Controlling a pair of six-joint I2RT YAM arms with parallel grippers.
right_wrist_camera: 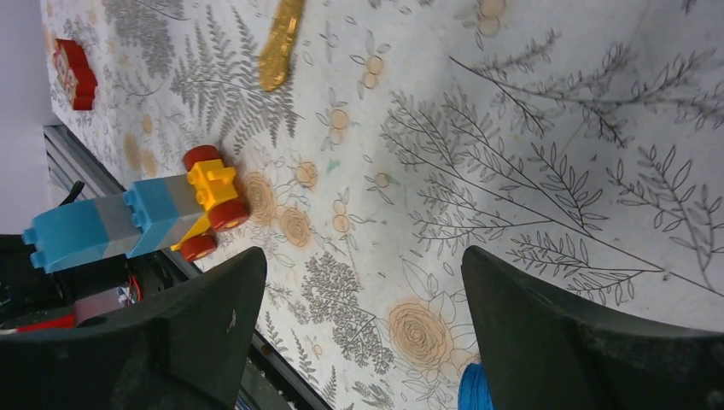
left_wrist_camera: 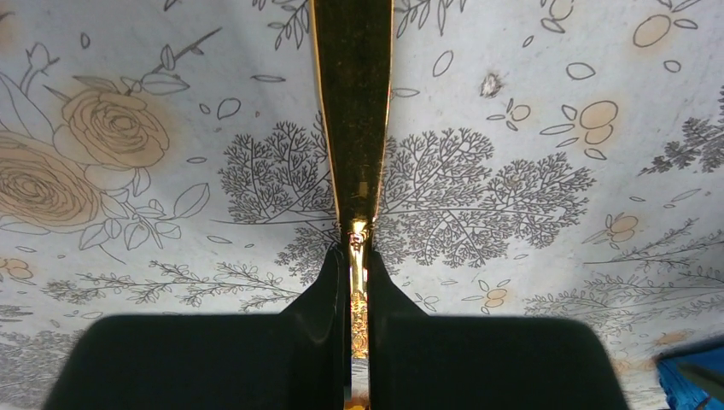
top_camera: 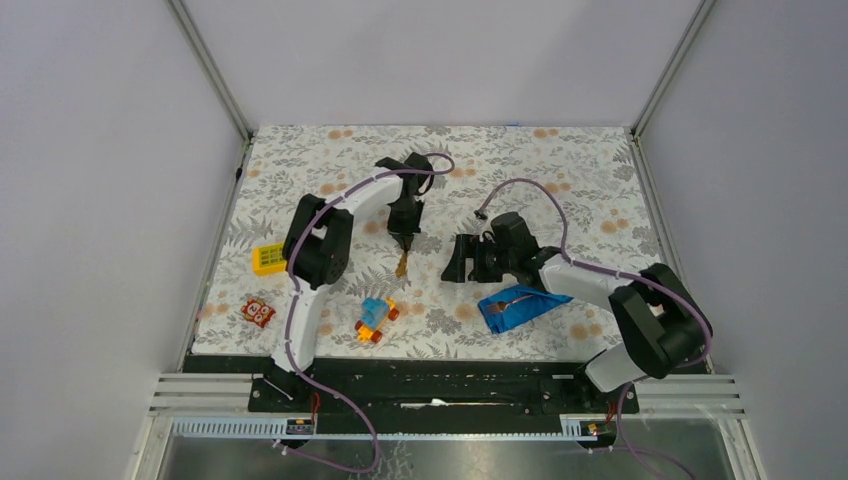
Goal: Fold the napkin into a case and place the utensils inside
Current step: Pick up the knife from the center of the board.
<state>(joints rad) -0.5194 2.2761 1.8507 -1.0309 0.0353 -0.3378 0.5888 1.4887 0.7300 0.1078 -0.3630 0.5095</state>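
- Slip: your left end effector (top_camera: pixel 403 238) grips the knife (top_camera: pixel 402 264) (a knife by its flat shape) on a short stretch only. Most of its length juts out past the fingertips. A quick swing could make it pivot in the grip or drop.
- Clash: the right end effector (top_camera: pixel 458 258) hangs just to the right of the left one, and its arm lies across the way to the napkin (top_camera: pixel 512 308). If you carry the knife straight over, the two may meet.
- Cloth: the napkin is folded, well to the right of the left end effector and close behind the right one's fingers. Soft cloth will likely slide or close up when the knife noses in.
- Something slim lies on the napkin, perhaps the fork (top_camera: pixel 516 297). It is too small to be sure, but a push could knock it out.
- The car (top_camera: pixel 375 320) sits just beyond the knife's free end, so a low sweep could hit it.
- Left end effector (left_wrist_camera: pixel 359 253): fingers (left_wrist_camera: pixel 329 295) pressed together, pinching the knife (left_wrist_camera: pixel 353 102). I cannot tell whether its far end rests on the counter (left_wrist_camera: pixel 512 256).
- Right end effector (right_wrist_camera: pixel 363 260): fingers (right_wrist_camera: pixel 196 316) spread wide, holding and touching nothing. Counter (right_wrist_camera: pixel 512 128) shows between them, and a napkin corner (right_wrist_camera: pixel 475 393) at its base.
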